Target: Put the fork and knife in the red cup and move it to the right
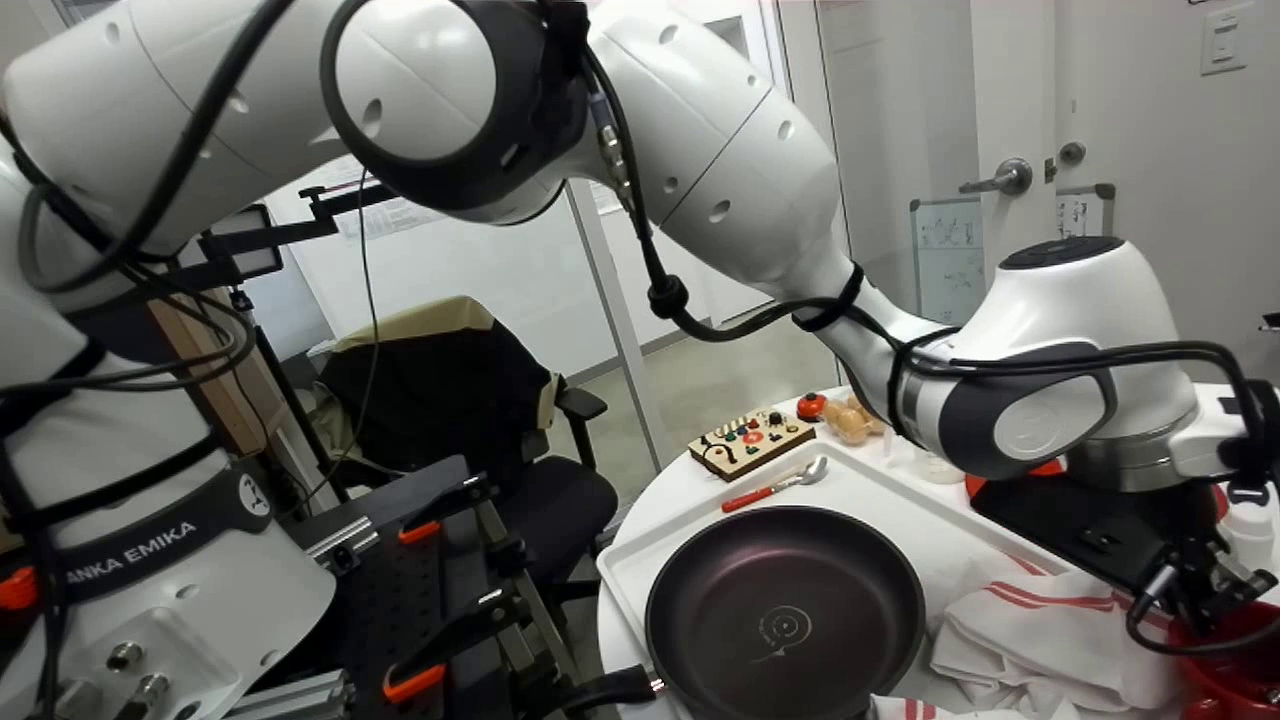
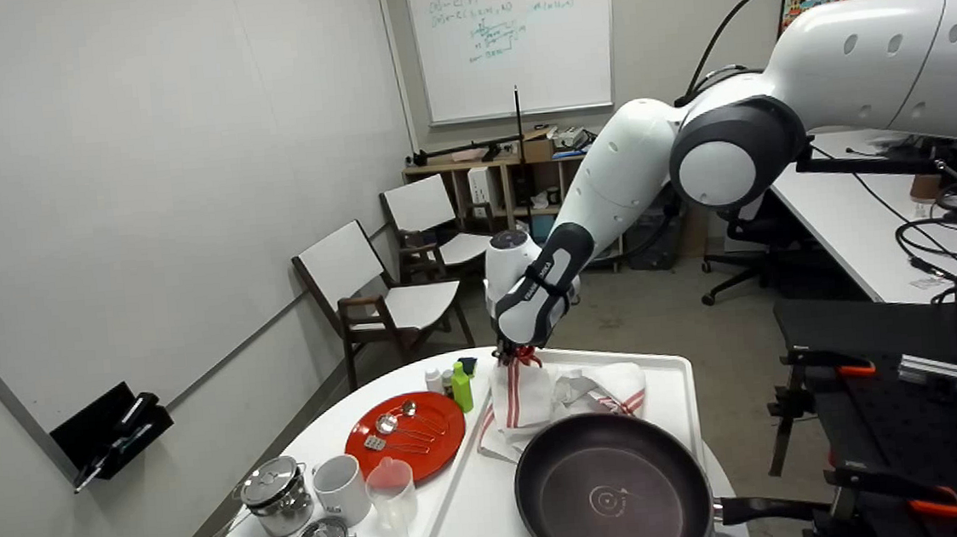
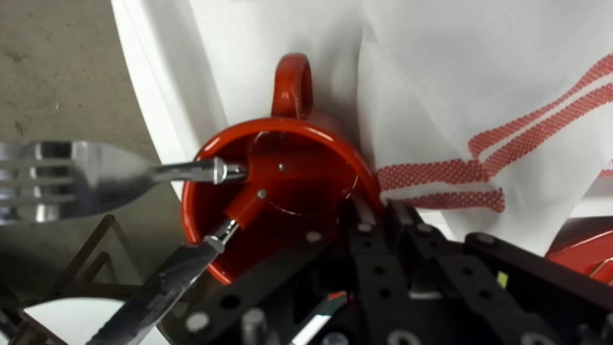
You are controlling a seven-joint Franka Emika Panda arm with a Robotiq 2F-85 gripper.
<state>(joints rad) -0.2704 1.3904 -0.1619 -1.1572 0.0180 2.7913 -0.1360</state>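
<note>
The red cup is upright or nearly so in the wrist view, with its handle pointing up the picture. The fork and knife stand in it, red handles down inside and metal ends out past the rim. My gripper has one finger inside the cup and one outside, closed on its rim. In an exterior view the gripper reaches down to the cup at the lower right edge. In an exterior view the cup shows only partly behind the towel; the fork and knife cannot be made out there.
A white towel with red stripes lies right beside the cup. A black pan sits on the white tray. A red plate with utensils, a green bottle and a white mug stand beside the tray.
</note>
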